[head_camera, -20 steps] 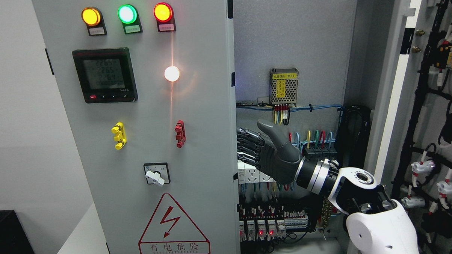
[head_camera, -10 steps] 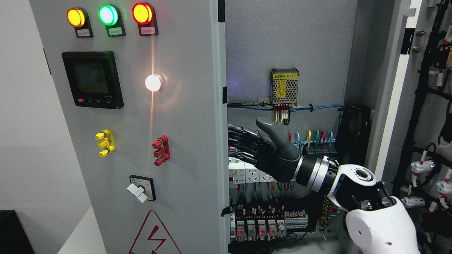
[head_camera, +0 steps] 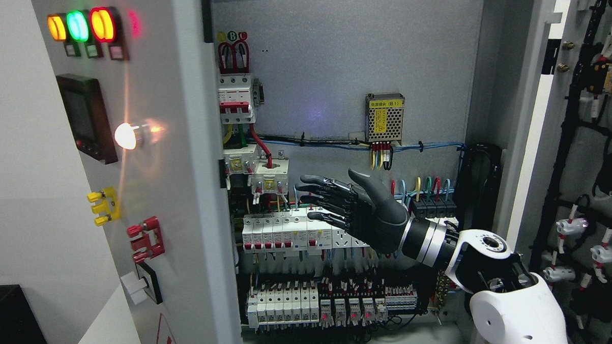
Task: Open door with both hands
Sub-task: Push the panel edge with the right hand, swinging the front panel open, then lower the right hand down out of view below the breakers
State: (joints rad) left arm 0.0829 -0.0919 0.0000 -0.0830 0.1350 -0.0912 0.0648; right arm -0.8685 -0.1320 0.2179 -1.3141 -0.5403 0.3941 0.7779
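The grey left cabinet door point(head_camera: 185, 207) stands swung well outward, seen at a steep angle, carrying three lamps, a black meter, a white lit lamp, yellow and red handles and a rotary switch. Its free edge runs down around x 470. My right hand point(head_camera: 327, 202) reaches in from the lower right with dark fingers spread and held flat, pointing left inside the cabinet. The hand is apart from the door edge and holds nothing. The right cabinet door point(head_camera: 538, 113) stands open at the right. My left arm does not show.
Inside the cabinet are breakers point(head_camera: 237, 98), a row of white breakers point(head_camera: 282, 231), a small power supply point(head_camera: 384, 117) and coloured wiring. Cable bundles and connectors point(head_camera: 597, 192) line the right door's inner face. A black box point(head_camera: 11, 325) sits low left.
The left door has swung far outward to the left, uncovering the breakers behind it. My right hand, earlier against the door's edge, now stands free of it with fingers extended.
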